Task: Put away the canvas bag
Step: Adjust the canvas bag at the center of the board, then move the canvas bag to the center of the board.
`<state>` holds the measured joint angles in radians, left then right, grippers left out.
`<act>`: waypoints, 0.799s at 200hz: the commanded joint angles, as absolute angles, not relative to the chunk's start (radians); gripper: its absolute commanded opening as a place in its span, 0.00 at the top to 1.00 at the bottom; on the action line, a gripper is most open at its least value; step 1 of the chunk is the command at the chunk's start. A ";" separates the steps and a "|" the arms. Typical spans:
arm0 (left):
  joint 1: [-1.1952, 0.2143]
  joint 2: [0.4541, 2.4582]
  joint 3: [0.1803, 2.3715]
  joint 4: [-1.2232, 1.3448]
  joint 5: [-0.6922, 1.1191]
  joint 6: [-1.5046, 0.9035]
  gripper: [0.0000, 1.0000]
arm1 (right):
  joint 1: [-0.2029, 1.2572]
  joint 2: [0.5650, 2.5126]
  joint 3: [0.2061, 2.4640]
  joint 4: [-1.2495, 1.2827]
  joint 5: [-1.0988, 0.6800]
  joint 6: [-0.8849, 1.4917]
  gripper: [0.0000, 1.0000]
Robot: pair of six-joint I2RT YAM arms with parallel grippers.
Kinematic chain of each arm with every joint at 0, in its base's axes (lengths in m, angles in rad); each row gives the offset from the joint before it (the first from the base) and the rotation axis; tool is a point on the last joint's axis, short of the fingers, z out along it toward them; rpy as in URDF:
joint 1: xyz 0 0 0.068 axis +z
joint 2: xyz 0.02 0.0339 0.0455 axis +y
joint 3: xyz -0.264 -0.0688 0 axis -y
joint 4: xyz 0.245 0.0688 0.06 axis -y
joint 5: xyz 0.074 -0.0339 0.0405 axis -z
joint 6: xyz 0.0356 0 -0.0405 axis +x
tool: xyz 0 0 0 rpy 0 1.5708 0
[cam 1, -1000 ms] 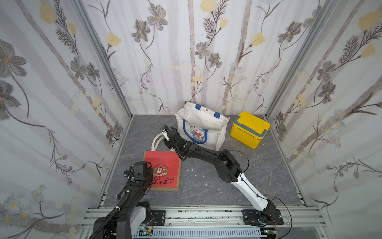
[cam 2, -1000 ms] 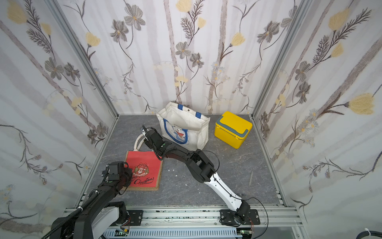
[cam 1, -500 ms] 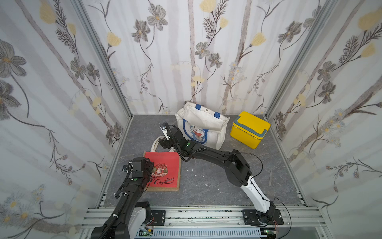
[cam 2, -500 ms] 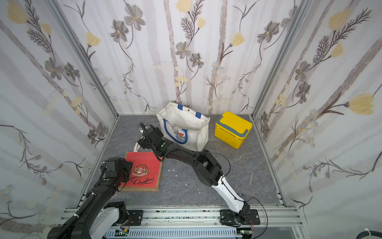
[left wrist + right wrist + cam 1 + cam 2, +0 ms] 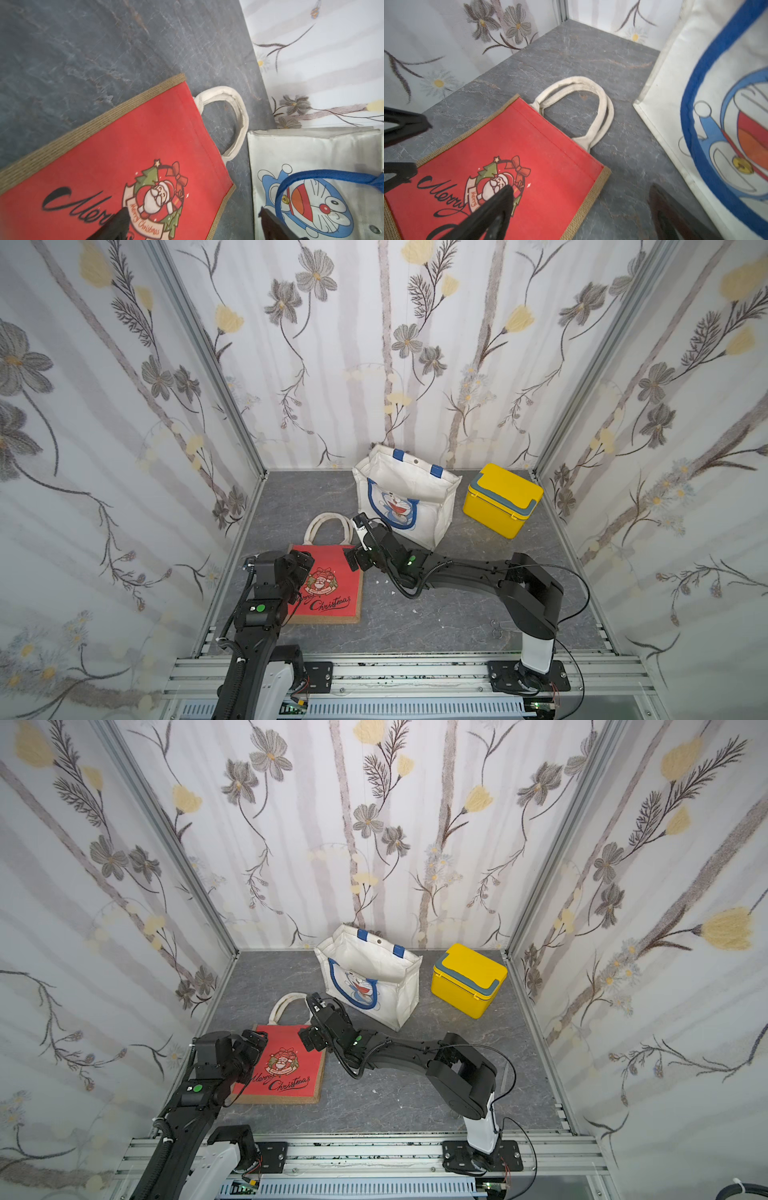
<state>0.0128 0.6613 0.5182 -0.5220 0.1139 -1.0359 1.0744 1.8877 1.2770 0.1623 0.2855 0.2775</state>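
The canvas bag is red with a Santa print, jute edging and cream handles. It lies flat on the grey floor at the front left. My left gripper hovers open over the bag's left side, holding nothing. My right gripper is open above the bag's right upper corner, one finger over the red face and the other over bare floor. The wrist views show the bag free of both grippers.
A white cartoon-print tote with blue handles stands open-mouthed at the back middle, close to my right gripper. A yellow lidded box sits at the back right. Floral walls enclose three sides.
Both grippers have opened and let go of the canvas bag. The right gripper drew back from the cream handles toward the front. The left gripper lifted over the bag's left side.
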 commanded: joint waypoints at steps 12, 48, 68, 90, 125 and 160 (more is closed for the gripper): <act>-0.014 0.701 0.583 -0.808 0.056 -1.173 0.13 | 1.090 1.880 1.196 0.215 0.242 0.477 0.00; -0.109 0.757 0.581 -0.881 0.018 -1.301 0.17 | 1.117 1.905 1.130 0.279 0.197 0.567 0.10; -0.156 0.765 0.541 -0.869 0.015 -1.382 0.20 | 1.120 1.934 1.104 0.330 0.153 0.608 0.19; -0.191 0.758 0.479 -0.824 0.021 -1.449 0.21 | 1.130 1.983 1.111 0.357 0.125 0.609 0.24; -0.239 0.728 0.415 -0.709 0.007 -1.506 0.25 | 1.133 2.049 1.098 0.437 0.080 0.619 0.37; -0.238 0.831 0.375 -0.615 0.018 -1.494 0.53 | 1.147 2.084 1.108 0.479 0.078 0.601 0.63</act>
<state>-0.2371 0.7803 0.3985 -0.7162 -0.0074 -1.3983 1.1374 2.0674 1.1000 0.4110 0.1020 0.5972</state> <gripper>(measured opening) 0.546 0.449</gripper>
